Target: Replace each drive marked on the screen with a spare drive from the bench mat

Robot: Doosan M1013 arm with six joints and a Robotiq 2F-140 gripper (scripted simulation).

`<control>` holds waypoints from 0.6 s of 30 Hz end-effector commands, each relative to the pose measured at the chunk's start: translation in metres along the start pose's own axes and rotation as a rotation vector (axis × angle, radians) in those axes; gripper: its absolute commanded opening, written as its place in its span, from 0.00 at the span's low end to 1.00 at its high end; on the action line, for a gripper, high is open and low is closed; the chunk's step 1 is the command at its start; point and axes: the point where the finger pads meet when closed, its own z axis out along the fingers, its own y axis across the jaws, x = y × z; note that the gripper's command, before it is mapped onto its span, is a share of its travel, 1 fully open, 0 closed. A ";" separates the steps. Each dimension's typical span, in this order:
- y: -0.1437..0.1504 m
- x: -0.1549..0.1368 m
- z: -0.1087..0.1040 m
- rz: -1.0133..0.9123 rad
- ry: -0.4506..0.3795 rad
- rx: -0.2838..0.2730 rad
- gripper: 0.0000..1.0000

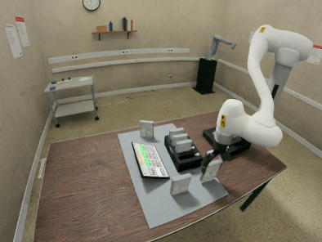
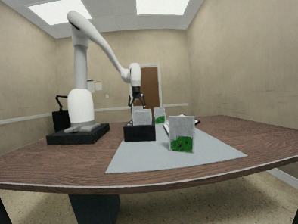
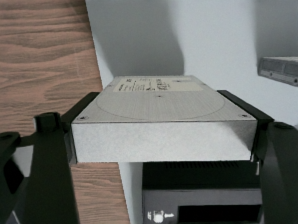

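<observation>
My gripper (image 1: pixel 212 161) (image 2: pixel 137 104) (image 3: pixel 158 105) is shut on a silver drive (image 1: pixel 211 172) (image 3: pixel 165 141), holding it upright by its side edges just off the near end of the black dock (image 1: pixel 189 163) (image 2: pixel 140 133) (image 3: pixel 200 196). Whether its lower end touches the mat (image 1: pixel 155 212) (image 2: pixel 212 160) (image 3: pixel 215 40) is unclear. Three drives stand in the dock's far part; the nearest to me there is one drive (image 1: pixel 183 145). An empty slot shows at the near end. Another drive (image 1: pixel 181 184) stands on the mat at the front, and one (image 1: pixel 146 128) (image 2: pixel 181 132) at the back.
The tilted screen (image 1: pixel 149 160) stands left of the dock, showing green and orange cells; its text is too small to read. The standing front drive also shows at the right edge of the wrist view. The robot's black base (image 1: pixel 241 146) (image 2: pixel 77 136) is to the right of the dock.
</observation>
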 end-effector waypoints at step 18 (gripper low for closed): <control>0.000 0.000 0.005 0.000 0.001 -0.001 0.10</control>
